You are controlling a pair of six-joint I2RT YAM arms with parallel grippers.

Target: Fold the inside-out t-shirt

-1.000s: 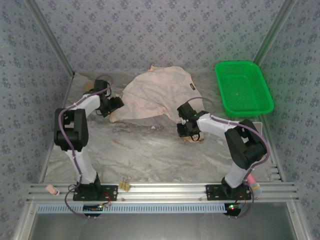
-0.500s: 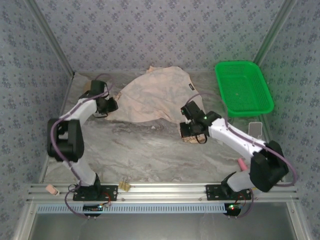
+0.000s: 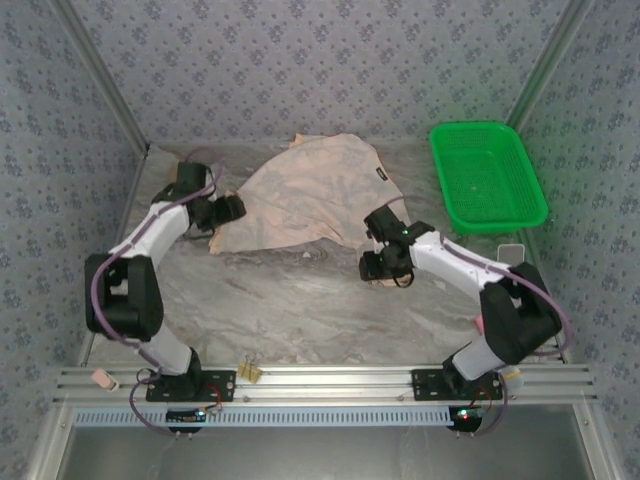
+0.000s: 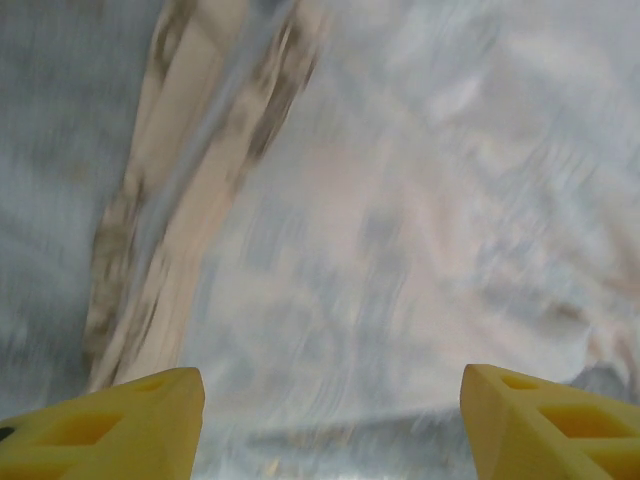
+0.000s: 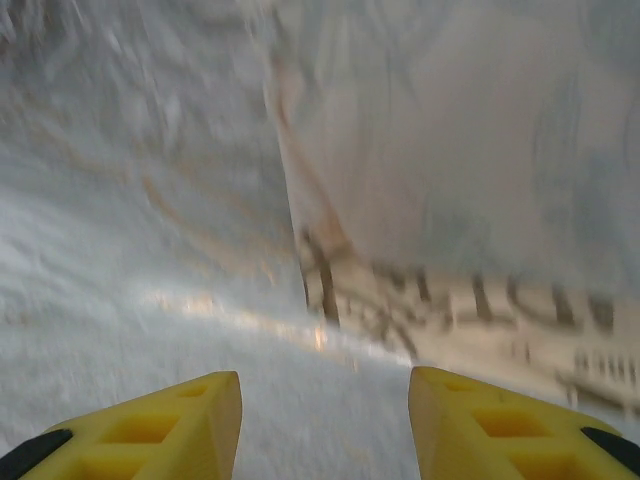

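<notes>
The inside-out t-shirt (image 3: 310,195) lies spread at the back middle of the table, pale cream-pink side up, with a small dark label (image 3: 382,172) near its right edge. My left gripper (image 3: 232,210) hovers at the shirt's left corner. In the left wrist view it (image 4: 330,390) is open, with blurred cloth (image 4: 200,180) ahead and nothing between the yellow fingers (image 4: 130,420). My right gripper (image 3: 372,268) is at the shirt's lower right corner. In the right wrist view it (image 5: 325,400) is open over bare table, with the printed hem (image 5: 480,300) just ahead to the right.
A green plastic basket (image 3: 487,175) stands at the back right. A small white object (image 3: 510,255) lies near the right wall. A pink piece (image 3: 103,378) and a small tan piece (image 3: 250,372) sit on the near rail. Patterned walls enclose the table.
My right gripper was shut on the shirt's lower right corner and now stands open over it. The left gripper narrowed, then opened again. Both arms' elbows swung outward.
</notes>
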